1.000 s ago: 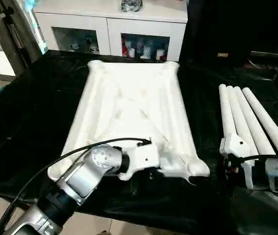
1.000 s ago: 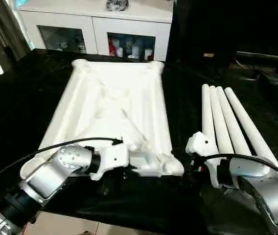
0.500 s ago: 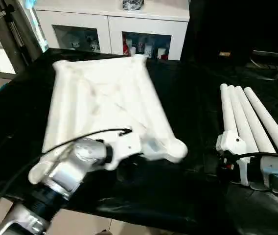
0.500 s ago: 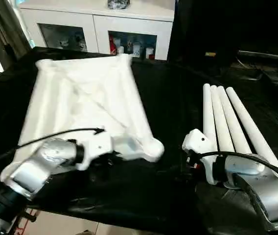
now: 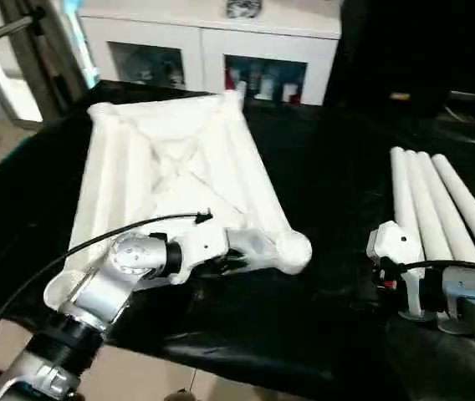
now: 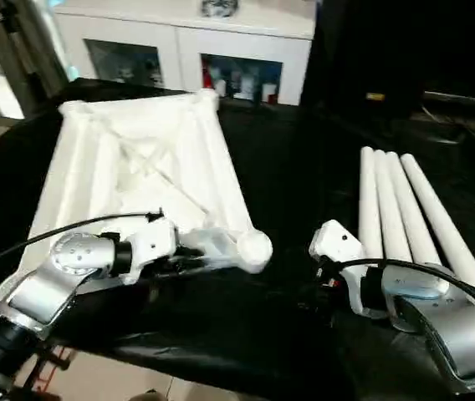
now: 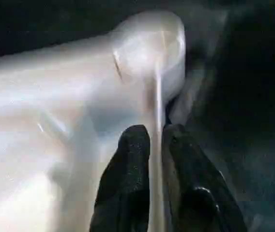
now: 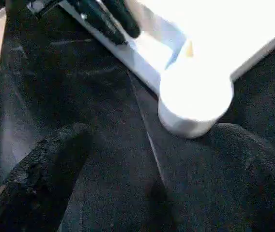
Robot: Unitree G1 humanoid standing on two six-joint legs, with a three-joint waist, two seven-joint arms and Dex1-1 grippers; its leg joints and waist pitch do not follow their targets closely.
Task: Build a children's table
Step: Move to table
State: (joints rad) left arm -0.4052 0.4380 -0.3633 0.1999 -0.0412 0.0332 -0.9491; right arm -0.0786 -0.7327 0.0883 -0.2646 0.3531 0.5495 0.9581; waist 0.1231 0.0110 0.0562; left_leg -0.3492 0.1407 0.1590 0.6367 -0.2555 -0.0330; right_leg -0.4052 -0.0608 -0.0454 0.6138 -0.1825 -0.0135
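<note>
While the white plastic table top (image 5: 171,180) lies underside up on the black-covered work surface (image 5: 338,200), you can read its ribbed X-bracing from the head views; it occupies the area from 9 to 12 o'clock of the scene and sits skewed, with its near round corner socket (image 5: 294,249) pointing toward 6 o'clock. Note that the left gripper (image 7: 155,145) is pinching the thin edge rib of the top just beside that socket: in the left wrist view, its two black fingers (image 7: 132,159) are pressed onto either side of the rib. Observe the four white tube legs (image 5: 434,209) lying side by side at 3 o'clock, well apart from the top. The right gripper (image 8: 152,159) hangs near the close ends of the legs with its fingers (image 8: 45,159) spread and nothing between them; its wrist view looks across the black cloth at the same corner socket. A white glass-door cabinet (image 5: 212,50) stands at 12 o'clock behind the work surface.
</note>
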